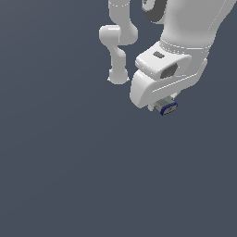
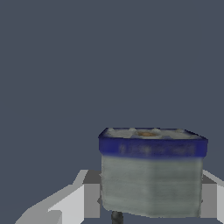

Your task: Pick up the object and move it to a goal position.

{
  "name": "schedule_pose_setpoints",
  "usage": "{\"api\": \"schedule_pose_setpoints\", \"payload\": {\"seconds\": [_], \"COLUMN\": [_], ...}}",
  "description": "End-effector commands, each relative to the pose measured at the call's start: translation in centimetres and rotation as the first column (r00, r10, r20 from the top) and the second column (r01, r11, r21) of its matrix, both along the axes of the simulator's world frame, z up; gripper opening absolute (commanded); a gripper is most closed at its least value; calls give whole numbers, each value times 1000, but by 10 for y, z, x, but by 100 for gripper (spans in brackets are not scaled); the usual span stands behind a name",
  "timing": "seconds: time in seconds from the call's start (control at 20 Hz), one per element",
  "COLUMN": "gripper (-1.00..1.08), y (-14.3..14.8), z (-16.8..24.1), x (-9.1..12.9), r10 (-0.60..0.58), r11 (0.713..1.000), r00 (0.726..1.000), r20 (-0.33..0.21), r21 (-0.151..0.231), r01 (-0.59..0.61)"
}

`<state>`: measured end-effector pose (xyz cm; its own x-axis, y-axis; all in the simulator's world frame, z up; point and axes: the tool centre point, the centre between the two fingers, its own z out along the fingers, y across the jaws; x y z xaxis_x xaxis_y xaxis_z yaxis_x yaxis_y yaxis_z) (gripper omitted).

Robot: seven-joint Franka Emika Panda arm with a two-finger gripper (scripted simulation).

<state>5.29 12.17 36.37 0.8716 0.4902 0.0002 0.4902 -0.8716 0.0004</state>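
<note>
The object (image 1: 166, 107) is a tiny grey-green block with a dark blue rim, sticking out just below the white hand in the exterior view. In the wrist view the object (image 2: 151, 173) looms large, blue band on its far end, with a thin dark stub at its near end. My gripper (image 1: 162, 105) is shut on it: a white finger (image 2: 74, 203) presses one side and the other finger (image 2: 210, 197) the opposite side. The fingers themselves are mostly hidden behind the hand in the exterior view.
The white arm (image 1: 118, 51) rises behind the hand toward the exterior view's upper right. Everything else is a plain dark grey-blue surface with no other objects or edges showing.
</note>
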Motion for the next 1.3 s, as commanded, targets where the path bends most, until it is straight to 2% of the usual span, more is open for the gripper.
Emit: {"api": "schedule_pose_setpoints", "payload": {"seconds": [0.0, 0.25, 0.55, 1.25], "gripper": [-100, -100, -100, -100], "y": [4, 11, 17, 20], "z": [27, 71, 104, 127], "x": [-3, -5, -6, -6], "r10": [0, -1, -1, -2], "r11": [1000, 1000, 1000, 1000], "r00": [1000, 1000, 1000, 1000], "r20": [-1, -1, 0, 0], "r21": [0, 0, 1, 0], "r01": [0, 1, 1, 2]}}
